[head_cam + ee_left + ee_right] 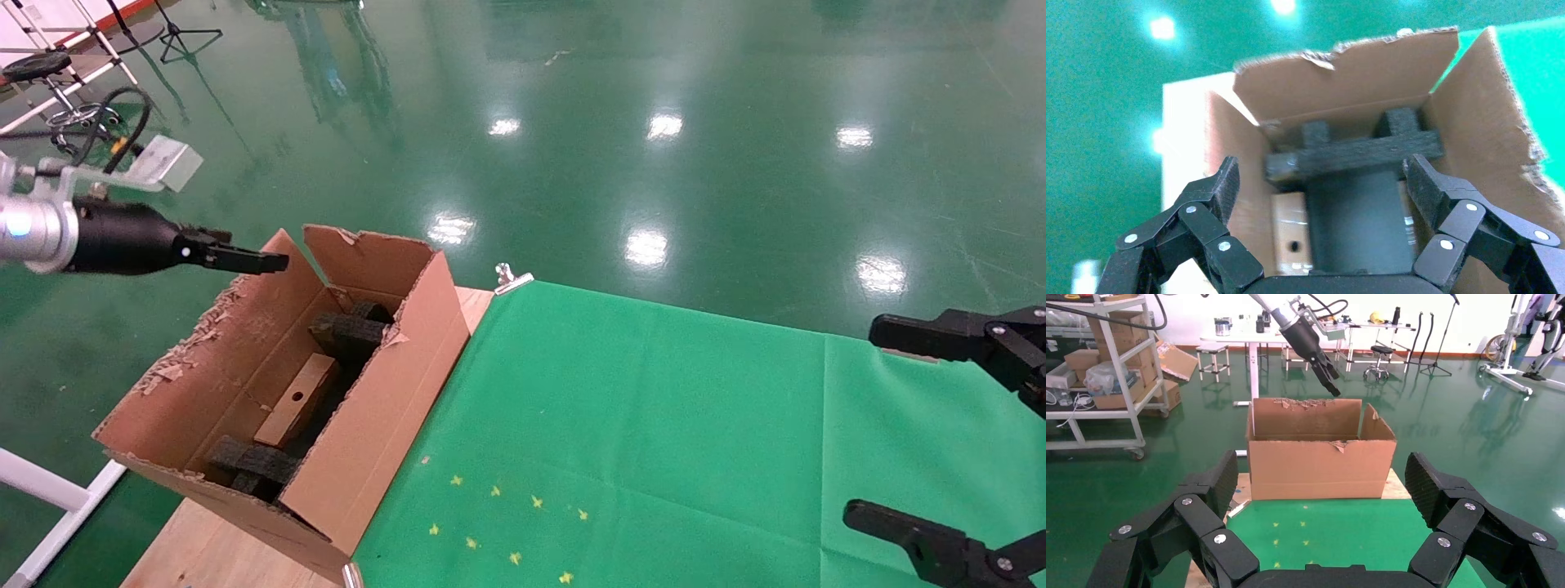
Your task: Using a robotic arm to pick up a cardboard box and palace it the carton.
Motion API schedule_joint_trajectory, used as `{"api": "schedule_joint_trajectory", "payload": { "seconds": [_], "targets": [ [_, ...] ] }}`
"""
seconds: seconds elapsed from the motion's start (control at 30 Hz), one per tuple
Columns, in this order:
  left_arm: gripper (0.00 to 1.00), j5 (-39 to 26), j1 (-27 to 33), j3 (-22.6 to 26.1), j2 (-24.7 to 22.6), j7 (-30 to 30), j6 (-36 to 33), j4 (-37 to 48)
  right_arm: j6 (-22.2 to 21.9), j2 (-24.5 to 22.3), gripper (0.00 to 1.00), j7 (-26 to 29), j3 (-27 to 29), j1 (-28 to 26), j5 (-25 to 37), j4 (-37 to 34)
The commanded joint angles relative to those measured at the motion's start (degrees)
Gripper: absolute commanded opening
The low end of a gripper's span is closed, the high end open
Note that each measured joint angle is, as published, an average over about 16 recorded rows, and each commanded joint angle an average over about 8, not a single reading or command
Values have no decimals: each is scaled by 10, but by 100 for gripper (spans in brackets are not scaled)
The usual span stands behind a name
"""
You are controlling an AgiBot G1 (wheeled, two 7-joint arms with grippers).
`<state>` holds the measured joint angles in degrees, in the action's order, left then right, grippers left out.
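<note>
The carton [384, 408] stands open on the table's left end, its flaps torn. The small brown cardboard box [296, 400], with a round hole in its face, lies inside it between black foam blocks [351, 331]. My left gripper [270, 261], on the white and silver robotic arm [33, 229], hovers above the carton's far left flap, open and empty. In the left wrist view the gripper [1324, 184] looks down into the carton [1486, 128] at the box [1291, 236]. My right gripper [907, 425] is open and empty over the table's right end.
A green cloth [654, 425] with yellow star marks covers the wooden table [204, 547], held by a metal clip [511, 278]. More black foam [253, 469] fills the carton's near end. In the right wrist view, the carton [1321, 462] faces my right gripper [1321, 484]; shelves [1101, 373] stand behind.
</note>
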<state>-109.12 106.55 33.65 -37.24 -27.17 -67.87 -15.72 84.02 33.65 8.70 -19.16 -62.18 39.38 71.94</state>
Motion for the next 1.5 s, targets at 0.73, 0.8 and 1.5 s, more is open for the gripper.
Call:
{"api": "schedule_joint_trajectory", "payload": {
  "seconds": [0.73, 0.8, 1.5],
  "targets": [
    [100, 110, -77, -26, 3, 24, -35, -124, 0, 0, 100, 0, 0, 0, 0, 0],
    [100, 133, -92, -32, 4, 30, -41, -142, 0, 0, 100, 0, 0, 0, 0, 0],
    [100, 364, -246, -94, 12, 87, -100, -329, 0, 0, 100, 0, 0, 0, 0, 0]
  ]
}}
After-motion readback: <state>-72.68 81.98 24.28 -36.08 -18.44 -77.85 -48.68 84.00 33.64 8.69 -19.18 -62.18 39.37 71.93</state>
